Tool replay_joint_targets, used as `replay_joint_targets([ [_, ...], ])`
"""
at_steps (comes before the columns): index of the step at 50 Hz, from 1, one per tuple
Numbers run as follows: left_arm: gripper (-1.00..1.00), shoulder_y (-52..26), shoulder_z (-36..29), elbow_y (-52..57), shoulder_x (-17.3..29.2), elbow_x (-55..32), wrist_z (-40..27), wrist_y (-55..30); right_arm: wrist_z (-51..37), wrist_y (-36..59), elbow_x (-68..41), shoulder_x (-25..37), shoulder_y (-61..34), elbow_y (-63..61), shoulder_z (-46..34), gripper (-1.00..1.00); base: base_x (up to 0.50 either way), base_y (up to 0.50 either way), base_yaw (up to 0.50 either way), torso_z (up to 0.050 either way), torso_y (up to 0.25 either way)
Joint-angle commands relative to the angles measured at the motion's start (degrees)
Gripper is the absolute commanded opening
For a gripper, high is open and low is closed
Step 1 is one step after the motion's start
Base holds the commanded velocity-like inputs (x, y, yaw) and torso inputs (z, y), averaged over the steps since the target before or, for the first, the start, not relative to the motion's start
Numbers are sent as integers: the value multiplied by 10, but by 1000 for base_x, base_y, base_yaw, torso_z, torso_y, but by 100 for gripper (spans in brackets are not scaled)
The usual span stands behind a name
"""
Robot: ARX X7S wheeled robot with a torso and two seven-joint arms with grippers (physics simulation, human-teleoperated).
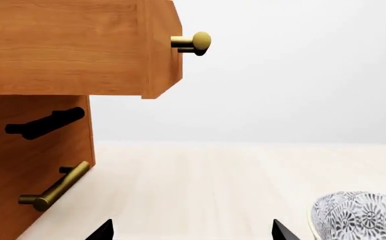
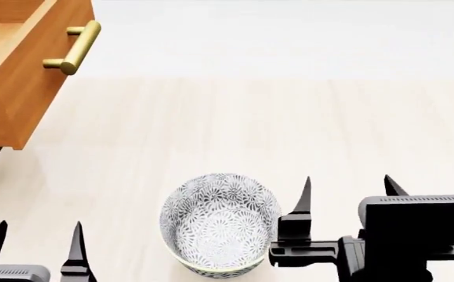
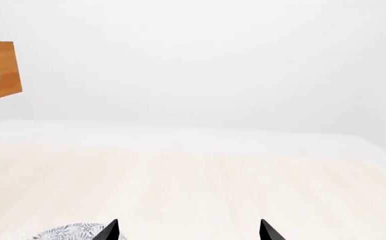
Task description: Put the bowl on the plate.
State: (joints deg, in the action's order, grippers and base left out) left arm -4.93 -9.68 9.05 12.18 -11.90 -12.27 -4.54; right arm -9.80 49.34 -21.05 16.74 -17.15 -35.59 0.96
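Note:
The bowl [image 2: 219, 224], white with a dense grey-black floral pattern, stands upright on the pale wooden table near its front edge. It also shows as a patterned edge in the left wrist view, bowl [image 1: 362, 216], and as a sliver in the right wrist view, bowl [image 3: 66, 232]. My right gripper [image 2: 346, 195] is open just to the right of the bowl, nothing between its fingers. My left gripper [image 2: 34, 236] is open at the bowl's left, apart from it and empty. The plate is out of view.
A wooden cabinet with an open drawer [image 2: 19, 70] and brass bar handle [image 2: 76, 46] juts out at the far left. In the left wrist view the cabinet [image 1: 33, 165] shows a brass knob [image 1: 194, 43] and handles. A white wall stands behind the table [image 2: 289, 129].

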Motion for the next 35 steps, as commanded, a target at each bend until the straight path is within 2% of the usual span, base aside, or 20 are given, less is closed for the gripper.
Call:
replay_joint_targets([
  [1,100,2,8,-4,6,-4,-8,2,4,139,-43,19,-105,-14,-29,100,0,0,0,0,0],
  [26,100,-2,13,2,13,-13,-20,-2,91,378,-187,-5,-376,75,-76,100,0,0,0,0,0],
  [35,100,0,12,13,17,-16,-25,-8,74,404,-286,13,-492,157,-89,100,0,0,0,0,0],
])
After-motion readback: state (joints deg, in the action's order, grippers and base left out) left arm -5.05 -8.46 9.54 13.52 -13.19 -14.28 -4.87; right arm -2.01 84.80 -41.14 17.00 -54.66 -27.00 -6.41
